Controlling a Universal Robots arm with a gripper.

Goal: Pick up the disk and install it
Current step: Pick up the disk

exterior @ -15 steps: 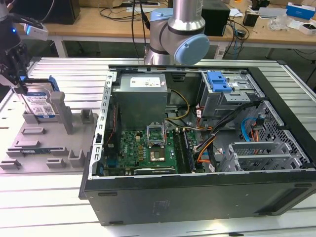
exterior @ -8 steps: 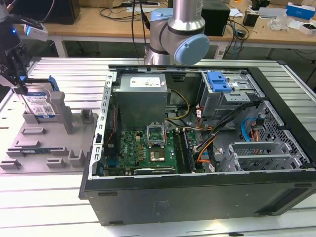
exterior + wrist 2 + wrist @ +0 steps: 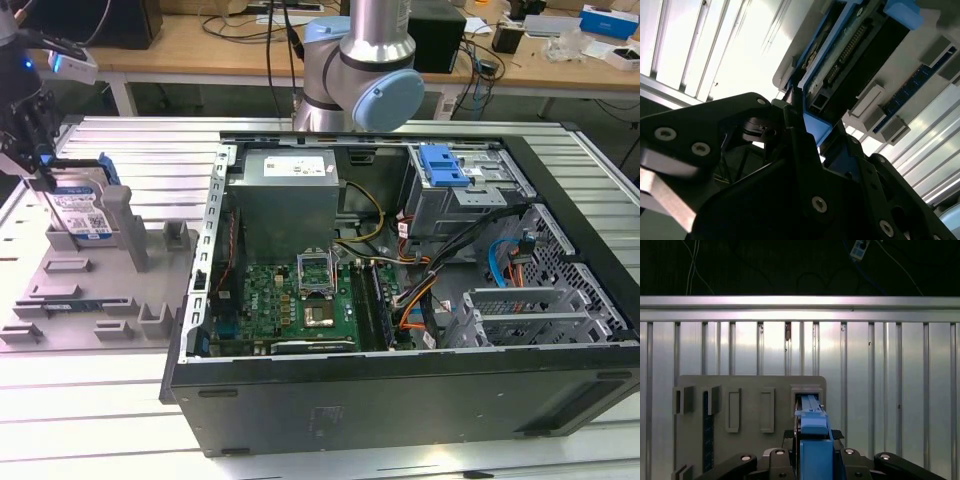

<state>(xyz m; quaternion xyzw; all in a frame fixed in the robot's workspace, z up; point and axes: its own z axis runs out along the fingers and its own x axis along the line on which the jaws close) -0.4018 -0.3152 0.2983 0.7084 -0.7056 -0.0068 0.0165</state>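
Note:
The disk (image 3: pixel 85 212), a silver drive with a blue-and-white label in a blue carrier, stands on edge in a slot of the grey fixture plate (image 3: pixel 100 290) at the exterior view's left. My gripper (image 3: pixel 38 165) comes down onto its top edge from above. In the first wrist view the blue carrier edge (image 3: pixel 814 430) runs between my black fingers, with the gripper (image 3: pixel 814 452) shut on it. In the second wrist view the disk's connector side (image 3: pixel 840 60) shows beyond the gripper (image 3: pixel 800 117), whose fingers press on the blue bracket.
An open computer case (image 3: pixel 400 300) fills the middle and right, with a motherboard (image 3: pixel 300 300), cables and a drive cage with a blue latch (image 3: pixel 445 165). The arm's base (image 3: pixel 355 70) stands behind it. A grey post (image 3: pixel 135 235) rises next to the disk. The ribbed metal table (image 3: pixel 880 370) lies underneath.

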